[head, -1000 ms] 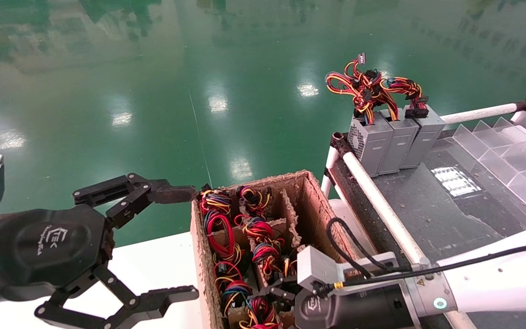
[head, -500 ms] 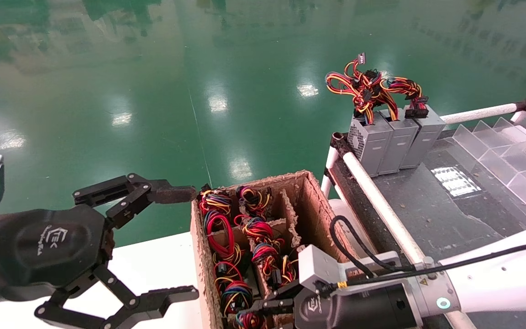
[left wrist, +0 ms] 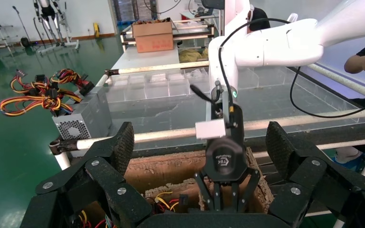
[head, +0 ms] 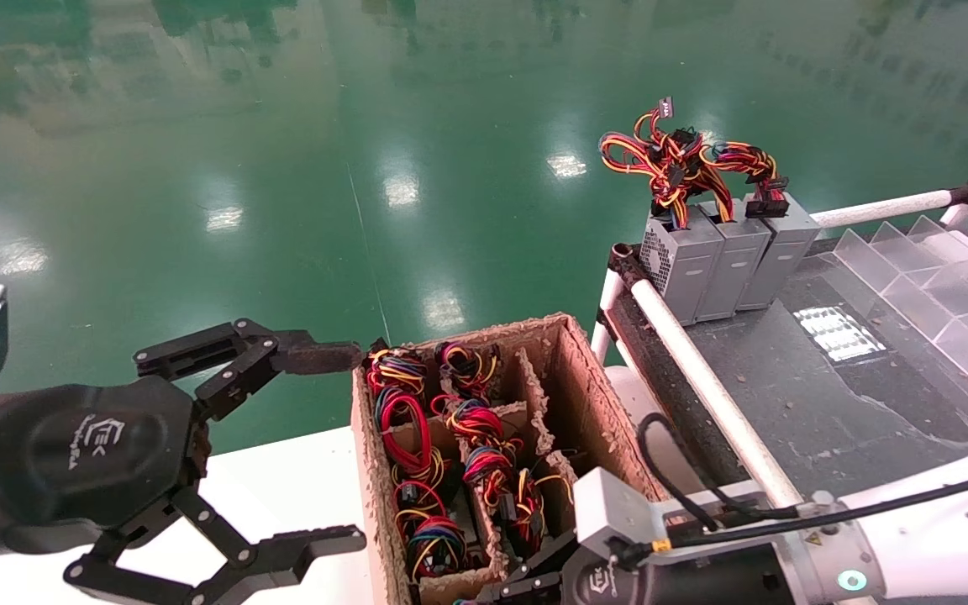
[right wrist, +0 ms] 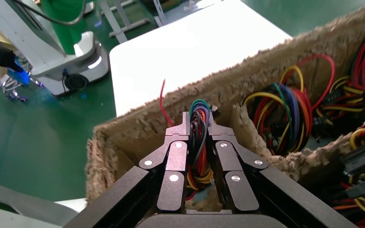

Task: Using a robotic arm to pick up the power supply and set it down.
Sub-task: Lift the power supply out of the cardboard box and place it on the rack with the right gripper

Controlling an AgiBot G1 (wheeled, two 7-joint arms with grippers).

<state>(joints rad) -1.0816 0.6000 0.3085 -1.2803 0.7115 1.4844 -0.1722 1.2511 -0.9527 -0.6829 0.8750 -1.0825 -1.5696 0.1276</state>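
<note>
My right gripper [right wrist: 199,124] is shut on the wire bundle [right wrist: 198,142] of a power supply, at the near end of the cardboard box [right wrist: 138,128]. The red, black, yellow and green wires stand up between its fingers. The unit's grey body is hidden in the compartment. In the head view this gripper [head: 522,588] sits at the bottom edge, over the box's front. My left gripper [head: 341,445] hangs wide open to the left of the box, holding nothing. Three grey power supplies [head: 728,256] stand upright in a row on the dark table at the back right.
The cardboard box [head: 572,370] has dividers, with several coloured wire bundles [head: 404,420] filling its compartments. It rests against a white table [head: 299,470]. A white pipe rail [head: 694,370] edges the dark table. Clear plastic bins [head: 929,286] sit far right. Green floor lies beyond.
My right arm has shifted only slightly toward the near end of the box, and its gripper now sits slightly lower in the head view. The left arm has not moved.
</note>
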